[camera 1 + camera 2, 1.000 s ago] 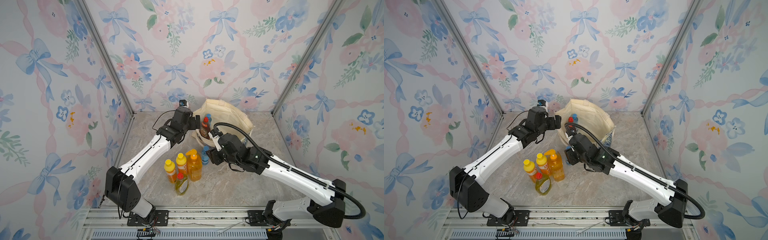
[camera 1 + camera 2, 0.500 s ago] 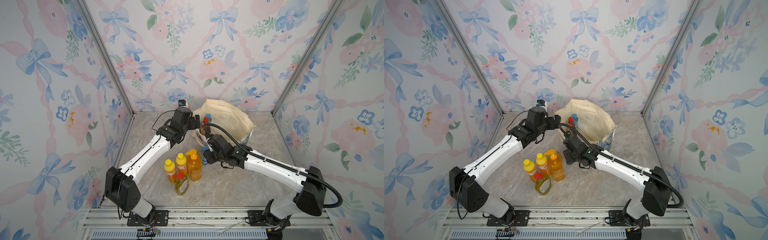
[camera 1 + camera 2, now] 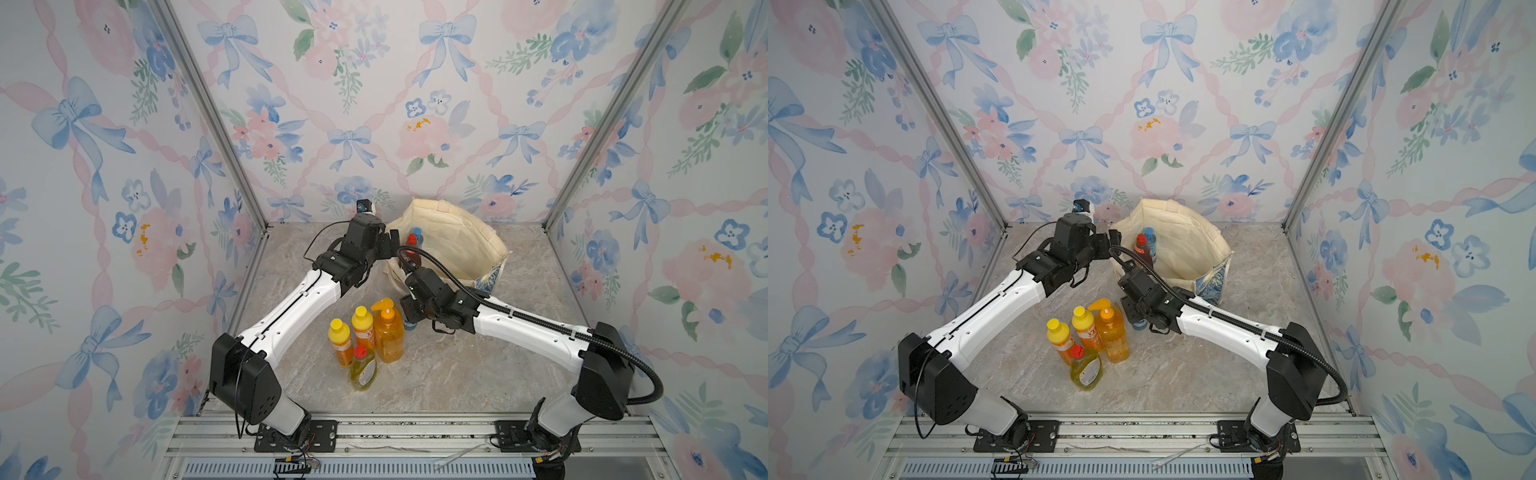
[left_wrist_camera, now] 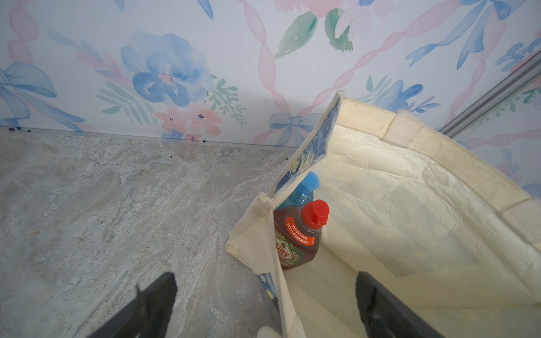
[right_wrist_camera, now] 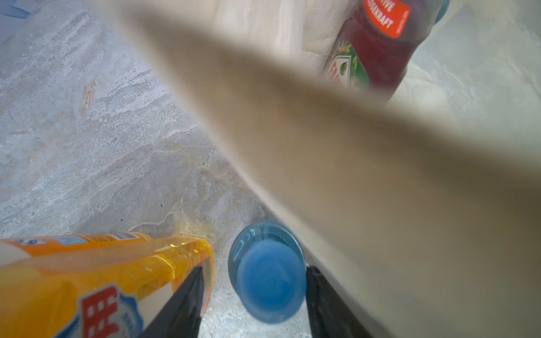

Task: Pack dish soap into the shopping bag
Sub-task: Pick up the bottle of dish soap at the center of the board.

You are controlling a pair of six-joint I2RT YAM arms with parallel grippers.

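The cream shopping bag (image 3: 457, 245) (image 3: 1183, 241) stands open at the back, with a dark red-capped dish soap bottle (image 4: 301, 234) and a blue-capped one (image 4: 304, 187) inside. My left gripper (image 4: 265, 276) is open wide over the bag's near edge, one finger outside and one inside. My right gripper (image 5: 254, 269) straddles a blue dish soap bottle (image 5: 269, 272) standing on the table against the bag's outer wall. One finger touches the bottle and a gap shows at the other. In both top views that bottle (image 3: 409, 323) (image 3: 1139, 325) is mostly hidden under the gripper.
An orange pump bottle (image 3: 388, 328) (image 5: 87, 278) stands right beside the right gripper's outer finger. Two yellow-capped orange bottles (image 3: 362, 328) (image 3: 340, 340) and a yellow-green bottle with a red cap (image 3: 363, 368) cluster in front. Floral walls enclose the marble table (image 3: 478, 374).
My right arm has swung left and down onto the blue bottle beside the bag, and its jaws have narrowed a little. The left arm and the bag have not moved.
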